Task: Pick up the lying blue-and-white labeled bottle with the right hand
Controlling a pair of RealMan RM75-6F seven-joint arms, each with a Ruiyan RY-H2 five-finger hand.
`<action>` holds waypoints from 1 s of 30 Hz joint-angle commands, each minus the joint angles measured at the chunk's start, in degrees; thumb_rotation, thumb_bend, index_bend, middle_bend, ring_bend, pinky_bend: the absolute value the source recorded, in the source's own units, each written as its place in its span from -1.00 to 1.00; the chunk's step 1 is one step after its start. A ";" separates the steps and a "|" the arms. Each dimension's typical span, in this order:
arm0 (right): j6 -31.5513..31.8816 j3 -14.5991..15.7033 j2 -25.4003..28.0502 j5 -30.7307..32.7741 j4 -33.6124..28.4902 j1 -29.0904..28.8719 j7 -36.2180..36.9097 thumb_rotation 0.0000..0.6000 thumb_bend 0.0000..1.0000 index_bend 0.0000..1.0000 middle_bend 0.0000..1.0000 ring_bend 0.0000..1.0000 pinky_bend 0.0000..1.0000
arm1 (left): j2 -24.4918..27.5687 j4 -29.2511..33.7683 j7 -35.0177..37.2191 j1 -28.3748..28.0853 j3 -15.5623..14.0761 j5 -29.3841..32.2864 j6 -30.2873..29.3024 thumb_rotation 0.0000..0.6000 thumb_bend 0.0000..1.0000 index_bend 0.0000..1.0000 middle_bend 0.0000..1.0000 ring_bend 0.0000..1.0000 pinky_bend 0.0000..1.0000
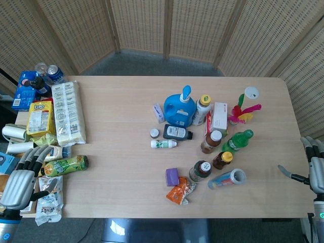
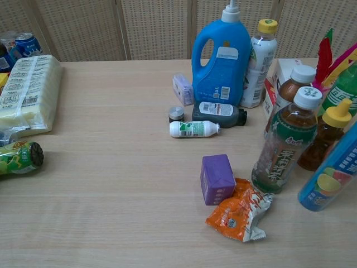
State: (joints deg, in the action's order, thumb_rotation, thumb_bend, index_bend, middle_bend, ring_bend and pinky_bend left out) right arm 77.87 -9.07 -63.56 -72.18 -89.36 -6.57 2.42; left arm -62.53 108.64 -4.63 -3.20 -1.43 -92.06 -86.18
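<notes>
Right robot hand (image 1: 315, 164) parked off the table's (image 1: 121, 167) right edge, fingers apart, holding nothing. Left robot hand (image 1: 23, 177) same, at the left edge. Upright blue canister (image 1: 227, 179) near the front-right, bare wood beside it.

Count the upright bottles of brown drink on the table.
3: a white-capped bottle beside the red-and-white box, a yellow-capped bottle just in front of it, and a green-labelled bottle nearest the front edge. None looks hidden.
</notes>
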 commanded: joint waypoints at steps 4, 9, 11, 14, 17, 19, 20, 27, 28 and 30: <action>-0.34 -0.10 -0.40 -0.31 0.75 -0.21 1.23 0.03 -0.74 -1.00 -1.00 -1.00 -1.00 | 0.24 0.20 -0.06 0.38 -0.25 -0.55 -0.62 1.00 -0.24 -1.00 -1.00 -1.00 -1.00; 0.10 -0.44 0.24 -0.14 1.29 0.19 2.41 0.05 -0.73 -1.00 -1.00 -1.00 -1.00 | 0.68 0.43 -0.21 0.56 -0.21 -0.90 -1.10 1.00 -0.24 -1.00 -1.00 -1.00 -1.00; 0.19 -0.68 0.48 0.09 1.54 0.32 2.96 0.05 -0.73 -1.00 -1.00 -1.00 -1.00 | 0.78 0.59 -0.33 0.33 -0.01 -0.63 -0.75 1.00 -0.24 -1.00 -1.00 -1.00 -1.00; -0.72 -0.93 0.96 0.71 1.79 0.49 5.46 0.12 -0.73 -1.00 -1.00 -1.00 -1.00 | 0.57 0.70 -0.48 -0.17 0.37 -0.32 -0.13 1.00 -0.24 -1.00 -1.00 -1.00 -1.00; -1.40 -0.75 1.71 0.75 2.16 0.70 6.62 0.14 -0.73 -1.00 -1.00 -1.00 -1.00 | 0.20 0.76 -0.88 -0.71 0.60 0.11 0.76 1.00 -0.24 -1.00 -1.00 -1.00 -1.00; -1.89 -0.64 2.36 0.79 2.17 0.93 7.92 0.15 -0.73 -1.00 -1.00 -1.00 -1.00 | -0.12 0.84 -1.13 -1.09 0.77 0.45 1.39 1.00 -0.24 -1.00 -1.00 -1.00 -1.00; -2.19 -0.67 2.70 0.89 2.15 1.07 9.01 0.15 -0.73 -1.00 -1.00 -1.00 -1.00 | -0.26 0.88 -1.23 -1.25 0.85 0.59 1.64 1.00 -0.24 -1.00 -1.00 -1.00 -1.00; -4.26 -0.20 6.34 -0.33 3.46 2.74 20.85 0.58 -0.70 -1.00 -1.00 -1.00 -1.00 | -1.22 1.30 -2.64 -2.69 1.58 1.30 3.43 1.00 -0.25 -1.00 -1.00 -1.00 -1.00; -4.55 0.04 6.74 -0.66 3.76 3.09 22.90 0.58 -0.70 -1.00 -1.00 -1.00 -1.00 | -1.39 1.41 -2.90 -2.93 1.71 1.37 3.69 1.00 -0.24 -1.00 -1.00 -1.00 -1.00; -4.95 0.53 7.06 -1.20 4.25 3.48 24.86 0.59 -0.70 -1.00 -1.00 -1.00 -1.00 | -1.63 1.55 -3.25 -3.28 1.89 1.57 4.07 1.00 -0.24 -1.00 -1.00 -1.00 -1.00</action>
State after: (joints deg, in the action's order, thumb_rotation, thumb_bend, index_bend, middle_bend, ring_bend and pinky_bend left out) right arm 73.75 -9.13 -57.61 -72.57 -85.90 -3.93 24.61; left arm -64.08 110.14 -7.81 -6.39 0.39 -90.56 -82.19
